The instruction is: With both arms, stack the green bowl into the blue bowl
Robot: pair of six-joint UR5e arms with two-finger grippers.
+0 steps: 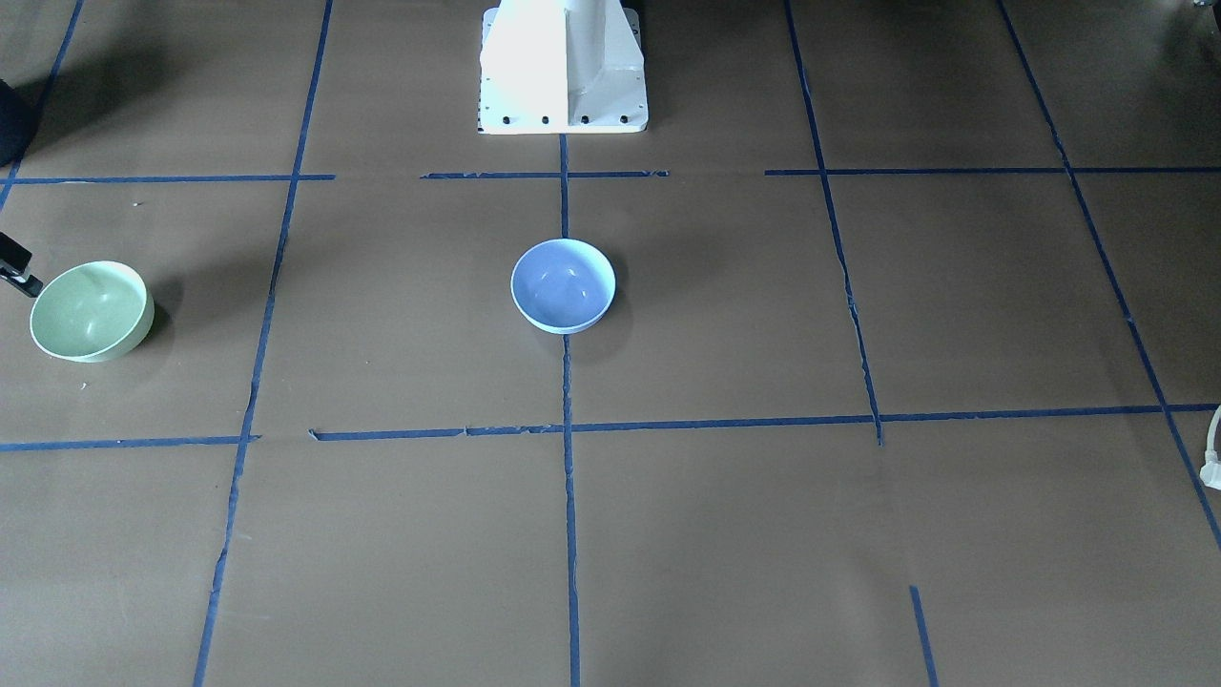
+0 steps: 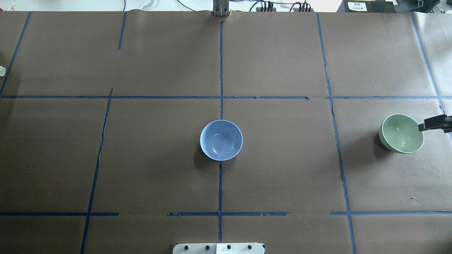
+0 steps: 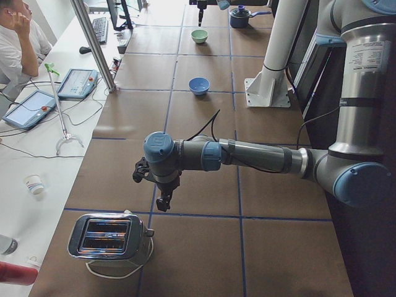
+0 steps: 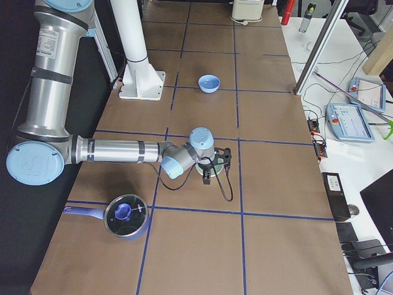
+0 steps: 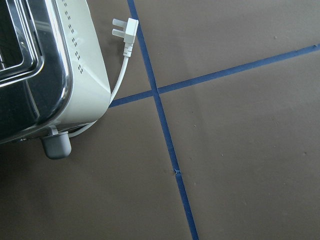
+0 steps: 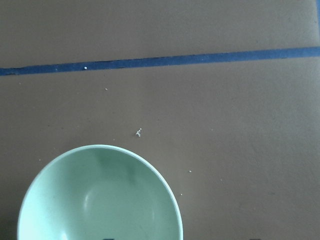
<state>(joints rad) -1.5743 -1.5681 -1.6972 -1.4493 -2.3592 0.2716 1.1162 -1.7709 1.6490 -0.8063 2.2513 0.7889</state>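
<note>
The green bowl (image 1: 91, 311) stands upright near the table's end on my right side; it also shows in the overhead view (image 2: 401, 133) and fills the bottom left of the right wrist view (image 6: 100, 195). The blue bowl (image 1: 563, 285) stands empty at the table's middle (image 2: 221, 140), far from the green one. My right gripper (image 2: 429, 125) is at the green bowl's outer rim (image 1: 19, 272), low over it and apparently open and empty. My left gripper (image 3: 162, 203) hangs above the table next to a toaster, far from both bowls; it is open.
A chrome toaster (image 3: 108, 236) with a white plug (image 5: 125, 31) sits at the table's left end. A blue pot with a glass lid (image 4: 126, 216) sits beside the right arm. The white pedestal (image 1: 563, 67) stands behind the blue bowl. An operator (image 3: 18, 37) sits at the side desk.
</note>
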